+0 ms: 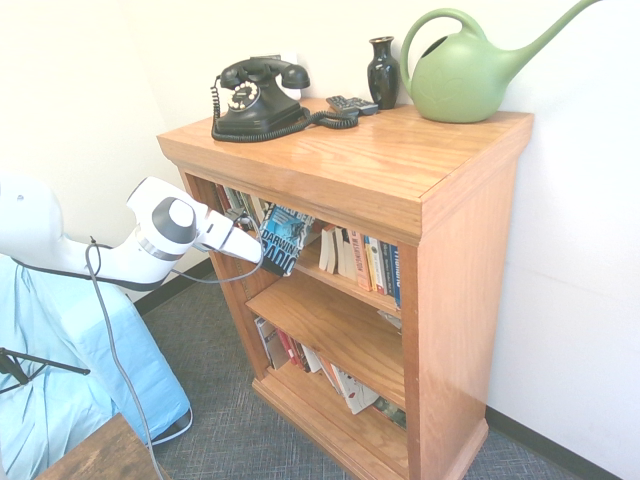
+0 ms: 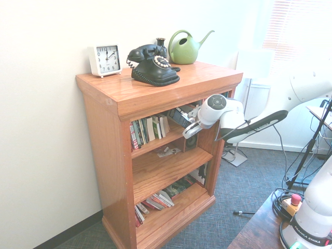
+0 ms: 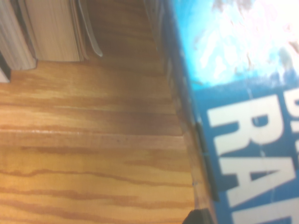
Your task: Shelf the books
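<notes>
Paperback (image 1: 283, 240), thick, blue-teal cover with large white title, is held by the gripper (image 1: 256, 248) at the mouth of the top compartment of the bookcase (image 1: 350, 175).

Handling, judged: a stiff enough block when pinched across both covers, moderate weight for its size. The glossy cover could slide under a light squeeze. Not fragile, though corners and pages would crumple if jammed against wood. Best hold is flat across front and back cover near one edge, leaving the far end free to enter the gap. That looks like the present hold.

Fingers: clamped on the book near its lower outer edge. The book projects up and inward from them, cover tilted, not upright.

Position: book sits just under the overhanging top, above the front edge of the upper shelf board (image 3: 93, 154). In the wrist view the board shows bare beside the cover (image 3: 243, 93), with a row of standing books (image 3: 51, 32) further back. In the first exterior view it is between leaning books at the left end and the upright row (image 1: 362, 262) toward the right end. Whether its lower corner touches the board, I cannot tell.

Risk, judged: top corner catching the overhang.
</notes>
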You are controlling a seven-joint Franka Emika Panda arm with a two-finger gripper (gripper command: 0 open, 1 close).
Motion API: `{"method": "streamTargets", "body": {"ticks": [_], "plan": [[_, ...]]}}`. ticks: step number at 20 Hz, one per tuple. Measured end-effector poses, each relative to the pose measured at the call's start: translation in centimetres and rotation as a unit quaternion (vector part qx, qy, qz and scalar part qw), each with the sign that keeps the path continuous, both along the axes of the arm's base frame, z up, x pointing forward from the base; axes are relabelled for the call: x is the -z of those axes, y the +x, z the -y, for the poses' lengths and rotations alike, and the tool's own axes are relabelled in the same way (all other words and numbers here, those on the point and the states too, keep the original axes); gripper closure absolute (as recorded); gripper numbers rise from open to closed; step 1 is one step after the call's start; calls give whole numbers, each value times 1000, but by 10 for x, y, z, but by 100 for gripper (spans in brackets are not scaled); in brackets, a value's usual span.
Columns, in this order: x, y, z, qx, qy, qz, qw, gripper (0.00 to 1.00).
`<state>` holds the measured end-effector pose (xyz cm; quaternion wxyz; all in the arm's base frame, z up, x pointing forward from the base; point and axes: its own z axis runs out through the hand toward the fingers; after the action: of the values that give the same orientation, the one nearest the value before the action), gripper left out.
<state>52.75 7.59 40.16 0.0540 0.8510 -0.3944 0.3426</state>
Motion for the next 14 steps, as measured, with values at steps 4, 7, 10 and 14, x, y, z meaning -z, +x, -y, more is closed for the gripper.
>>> {"method": "streamTargets", "body": {"ticks": [4,7,10,14], "plan": [[8,12,-3,-4,-3,3,1000,100],[7,19,-9,-9,-3,8,1000,100],[2,26,-19,-17,-2,14,1000,100],[-3,36,-29,-19,-2,18,1000,100]]}}
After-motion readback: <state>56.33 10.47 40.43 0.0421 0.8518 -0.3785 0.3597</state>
